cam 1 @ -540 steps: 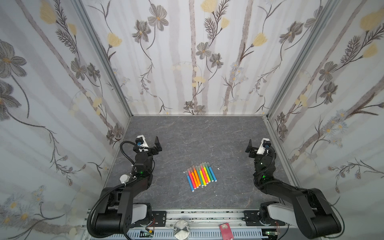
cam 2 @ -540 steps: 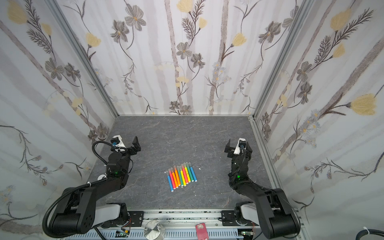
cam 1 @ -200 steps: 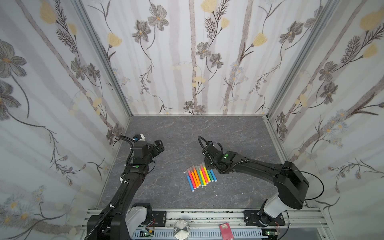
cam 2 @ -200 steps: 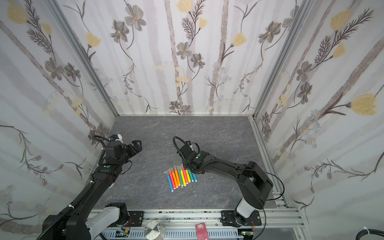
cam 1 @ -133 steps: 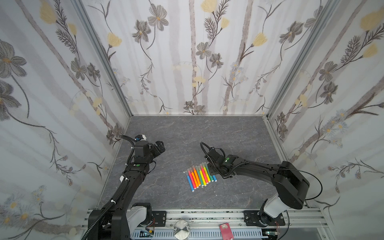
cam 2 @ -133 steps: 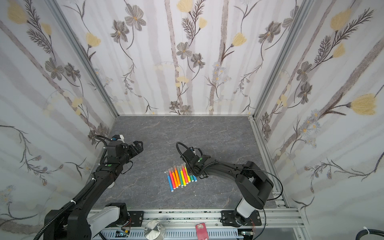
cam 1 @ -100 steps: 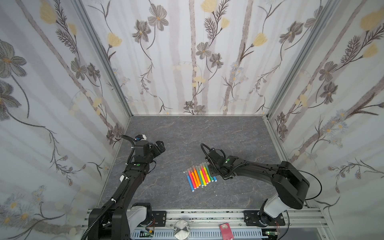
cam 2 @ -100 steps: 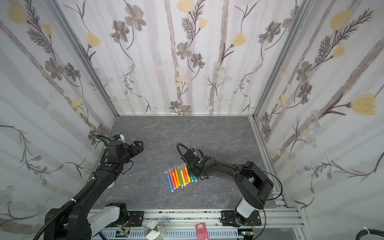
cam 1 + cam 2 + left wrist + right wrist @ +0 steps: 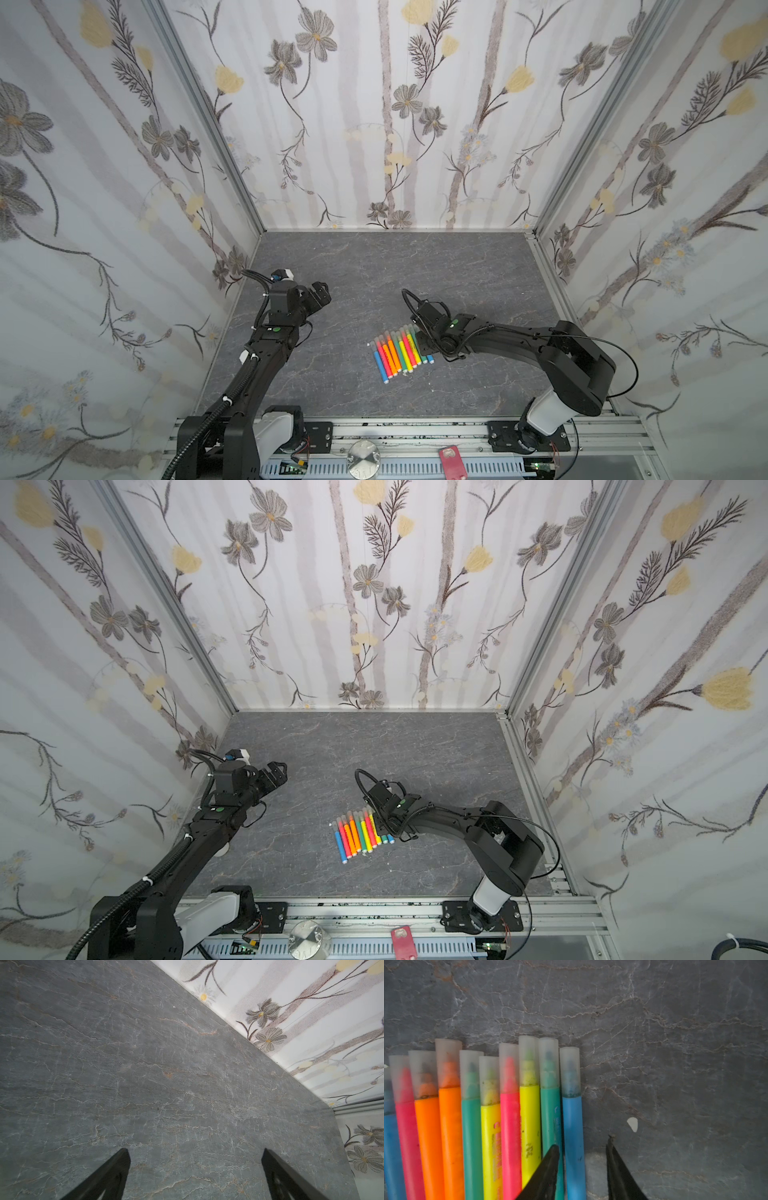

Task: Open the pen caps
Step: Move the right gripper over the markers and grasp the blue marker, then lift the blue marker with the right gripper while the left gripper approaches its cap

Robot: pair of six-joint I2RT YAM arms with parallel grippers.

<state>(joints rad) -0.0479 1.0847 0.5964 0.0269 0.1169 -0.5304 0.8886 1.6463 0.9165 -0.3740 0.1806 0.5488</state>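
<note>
Several pens (image 9: 399,351) (image 9: 360,833) lie side by side in a row on the dark stone floor, each with its translucent pen cap (image 9: 569,1072) on. My right gripper (image 9: 426,345) (image 9: 382,823) (image 9: 582,1141) is low over the row's right end. Its jaws straddle the outermost blue pen (image 9: 574,1126), one finger over the neighbouring green pen, with a gap left on the other side. My left gripper (image 9: 320,293) (image 9: 276,771) (image 9: 195,1150) hangs wide open over bare floor at the left, far from the pens.
Flowered walls close the floor on three sides. A small white fleck (image 9: 632,1124) lies on the floor beside the blue pen. On the front rail sit a round metal knob (image 9: 363,459) and a red tag (image 9: 453,461).
My right gripper has come down onto the row's right end and its jaws have narrowed round the blue pen. The left arm has barely moved.
</note>
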